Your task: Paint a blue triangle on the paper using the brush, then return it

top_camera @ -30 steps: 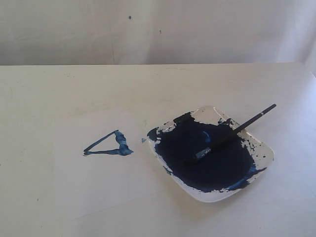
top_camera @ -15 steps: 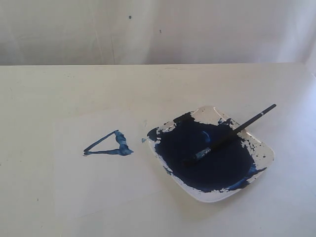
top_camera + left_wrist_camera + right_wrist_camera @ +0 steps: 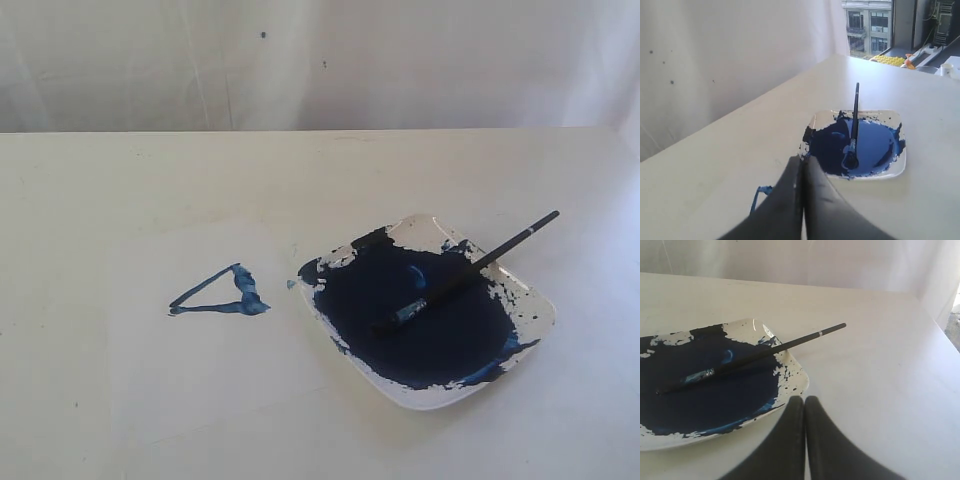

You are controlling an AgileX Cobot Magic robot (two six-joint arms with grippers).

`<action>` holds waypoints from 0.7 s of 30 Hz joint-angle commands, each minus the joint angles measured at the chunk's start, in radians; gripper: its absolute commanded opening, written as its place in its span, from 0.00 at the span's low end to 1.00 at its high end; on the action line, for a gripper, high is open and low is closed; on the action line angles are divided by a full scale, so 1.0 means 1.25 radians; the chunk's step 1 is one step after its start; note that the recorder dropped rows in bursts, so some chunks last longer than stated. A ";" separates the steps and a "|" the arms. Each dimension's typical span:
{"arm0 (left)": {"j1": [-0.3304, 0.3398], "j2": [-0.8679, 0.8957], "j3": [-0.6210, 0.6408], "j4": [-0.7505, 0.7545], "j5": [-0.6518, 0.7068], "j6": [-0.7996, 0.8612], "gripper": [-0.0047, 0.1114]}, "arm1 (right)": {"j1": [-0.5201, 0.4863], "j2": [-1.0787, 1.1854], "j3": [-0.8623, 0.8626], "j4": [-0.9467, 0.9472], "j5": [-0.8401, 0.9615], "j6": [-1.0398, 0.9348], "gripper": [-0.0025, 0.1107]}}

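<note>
Left of centre in the exterior view, the blue triangle (image 3: 218, 293) sits on the paper (image 3: 200, 372), a faint sheet on the white surface (image 3: 120, 180). At lower right the brush (image 3: 466, 270) lies slanted across the paint dish (image 3: 418, 232), with its tip in the dark pool and its handle jutting past the rim. The left gripper (image 3: 802, 160) and right gripper (image 3: 804, 401) each have their fingers pressed together, holding nothing.

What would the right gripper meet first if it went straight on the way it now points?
The right gripper would probably meet the bare table top further ahead; depth is unclear.
</note>
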 commanded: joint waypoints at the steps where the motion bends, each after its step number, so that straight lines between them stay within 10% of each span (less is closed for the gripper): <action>1: -0.001 -0.091 0.115 -0.034 -0.011 0.000 0.04 | -0.007 -0.004 0.003 0.003 -0.008 -0.002 0.02; 15: -0.001 -0.137 0.199 -0.262 -0.107 -0.007 0.04 | -0.007 -0.004 0.003 0.003 -0.008 -0.002 0.02; 21: -0.001 -0.137 0.200 0.099 -0.131 -0.352 0.04 | -0.007 -0.004 0.003 0.003 -0.008 -0.002 0.02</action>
